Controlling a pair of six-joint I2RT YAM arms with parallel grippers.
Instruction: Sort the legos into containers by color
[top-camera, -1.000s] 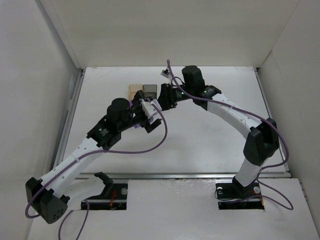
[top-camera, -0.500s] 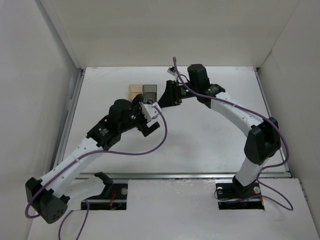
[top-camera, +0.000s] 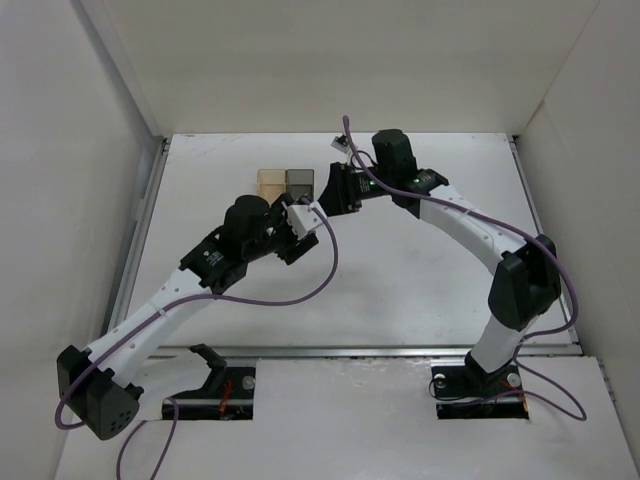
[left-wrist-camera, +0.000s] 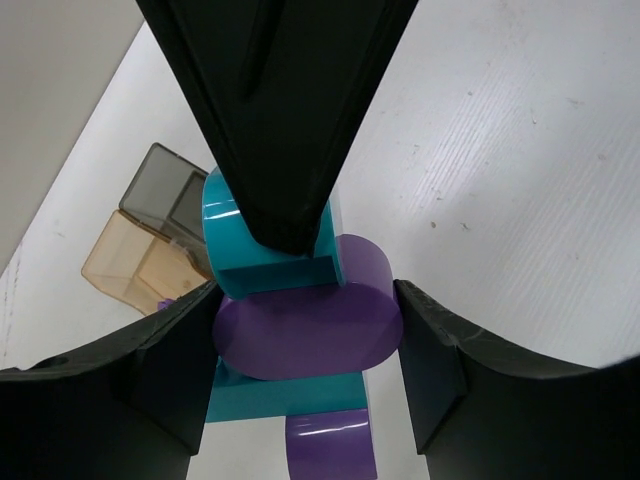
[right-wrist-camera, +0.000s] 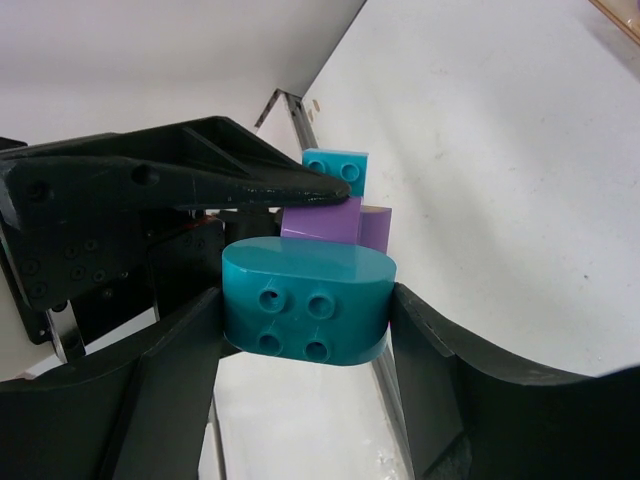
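A joined stack of teal and purple legos hangs in the air between both grippers. My left gripper (left-wrist-camera: 308, 302) is shut on a purple oval lego (left-wrist-camera: 300, 335), its pads touching both sides. My right gripper (right-wrist-camera: 305, 300) is shut on a teal oval lego (right-wrist-camera: 330, 275); behind it sit a purple lego (right-wrist-camera: 322, 218) and a studded teal lego (right-wrist-camera: 336, 166). In the top view the left gripper (top-camera: 300, 228) and right gripper (top-camera: 326, 196) meet nose to nose and hide the stack. The amber container (top-camera: 271, 183) and the grey container (top-camera: 299, 181) stand side by side just beyond them.
White walls close in the table (top-camera: 420, 270) on the left, back and right. A metal rail (top-camera: 140, 230) runs along the left edge. In the left wrist view the grey container (left-wrist-camera: 165, 187) and amber container (left-wrist-camera: 122, 262) lie below the stack, to the left.
My left gripper's jaws have closed from wide open onto the purple lego. The right gripper shifted slightly right and back, still holding its teal lego.
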